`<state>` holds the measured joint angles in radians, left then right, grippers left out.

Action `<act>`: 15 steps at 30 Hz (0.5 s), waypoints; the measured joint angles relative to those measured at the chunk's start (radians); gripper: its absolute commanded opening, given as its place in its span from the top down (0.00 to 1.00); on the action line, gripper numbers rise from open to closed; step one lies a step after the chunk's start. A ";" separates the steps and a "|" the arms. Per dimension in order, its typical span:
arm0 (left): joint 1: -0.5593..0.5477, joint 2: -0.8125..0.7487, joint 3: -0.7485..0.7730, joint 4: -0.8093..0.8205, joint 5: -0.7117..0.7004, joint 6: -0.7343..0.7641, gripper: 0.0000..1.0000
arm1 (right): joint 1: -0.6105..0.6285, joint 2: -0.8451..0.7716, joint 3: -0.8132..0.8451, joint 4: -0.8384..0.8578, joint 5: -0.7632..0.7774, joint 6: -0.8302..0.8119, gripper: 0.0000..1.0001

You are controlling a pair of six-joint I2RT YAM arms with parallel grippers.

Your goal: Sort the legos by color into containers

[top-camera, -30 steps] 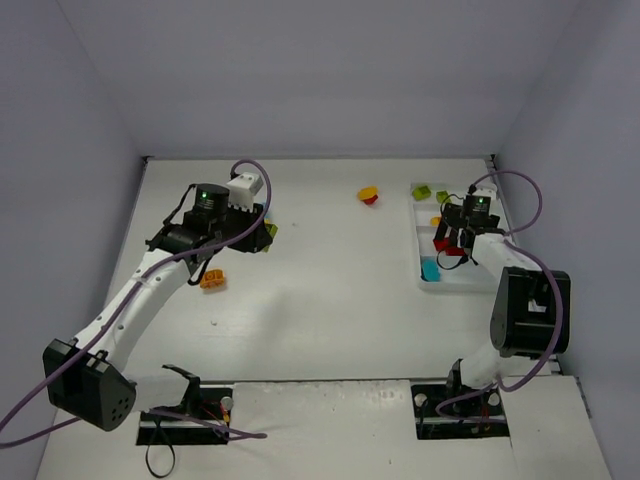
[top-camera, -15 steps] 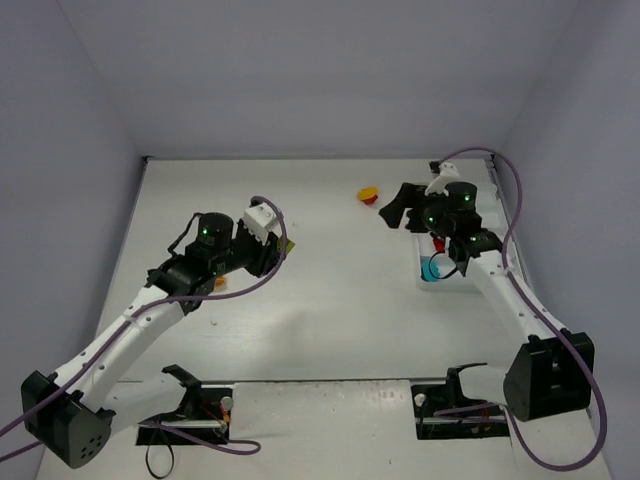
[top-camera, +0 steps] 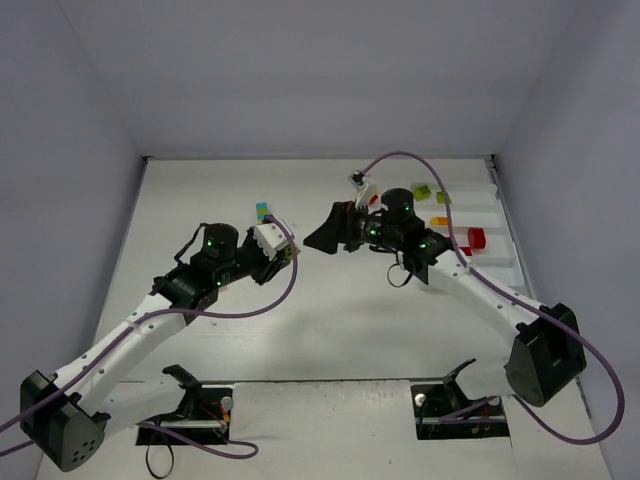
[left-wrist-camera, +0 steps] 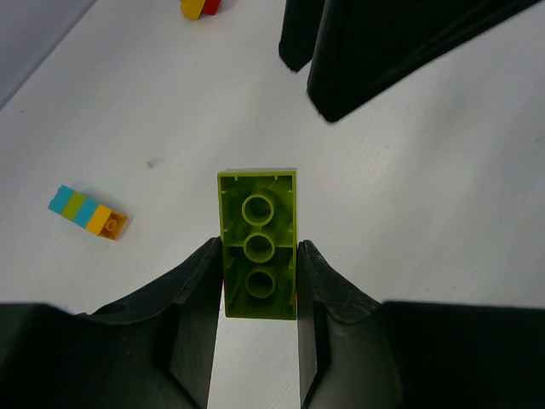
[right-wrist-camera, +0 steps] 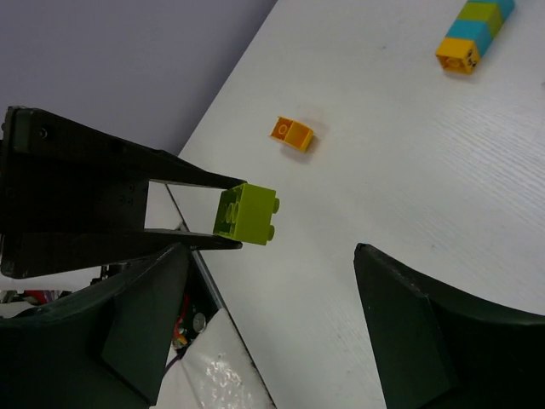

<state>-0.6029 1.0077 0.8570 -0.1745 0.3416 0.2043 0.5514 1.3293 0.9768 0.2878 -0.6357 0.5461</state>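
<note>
My left gripper (top-camera: 288,252) is shut on a lime green brick (left-wrist-camera: 258,256) and holds it above the table near the middle. The brick also shows in the right wrist view (right-wrist-camera: 249,213), between the left fingers (right-wrist-camera: 128,209). My right gripper (top-camera: 320,240) is open and empty, close to the right of the brick and facing it (right-wrist-camera: 271,249). The white tray (top-camera: 492,215) at the right holds a lime brick (top-camera: 422,192), a yellow one (top-camera: 440,221) and a red one (top-camera: 475,238). A stacked cyan, green and yellow brick (top-camera: 261,211) lies behind the left gripper.
A small orange brick (right-wrist-camera: 292,133) lies on the table under the left arm. A yellow and red brick (left-wrist-camera: 201,7) lies at the back, partly behind the right arm. The right gripper's fingers (left-wrist-camera: 383,51) fill the top of the left wrist view.
My left gripper carried the lime brick right toward the table's middle. My right arm swung left from the tray and now faces the left gripper, open.
</note>
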 measured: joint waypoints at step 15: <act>-0.013 -0.002 -0.001 0.019 0.002 0.027 0.98 | 0.093 0.175 0.051 0.075 -0.019 0.034 0.41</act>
<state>-0.6155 1.0054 0.8562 -0.1555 0.3439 0.2317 0.6441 1.5047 1.0275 0.3630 -0.6552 0.5797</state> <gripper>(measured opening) 0.288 0.650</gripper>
